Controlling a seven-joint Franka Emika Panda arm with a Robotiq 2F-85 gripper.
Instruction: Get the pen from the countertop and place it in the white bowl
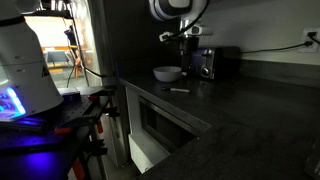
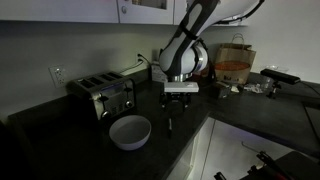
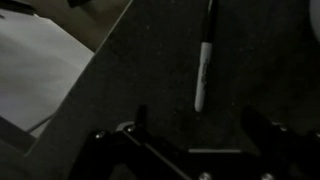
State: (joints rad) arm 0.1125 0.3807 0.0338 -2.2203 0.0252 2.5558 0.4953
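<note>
Pen (image 3: 202, 65) lies flat on dark table (image 3: 150, 70), directly below jaws, centred between them, long axis crossing their closing line. Jaws spread wide, empty, hovering above. white bowl (image 2: 130, 131) near, off to one side

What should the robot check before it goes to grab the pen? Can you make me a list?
1. Pen lies free on the countertop, nothing on top of it: ok.
2. Fingers open, nothing held: ok.
3. Pen lined up with the gap between the fingers in the wrist view: ok.
4. Fingers low enough to pinch the pen: not ok, they hang above it.
5. White bowl upright and empty: ok.
6. Toaster out of the way to the bowl: ok.
</note>
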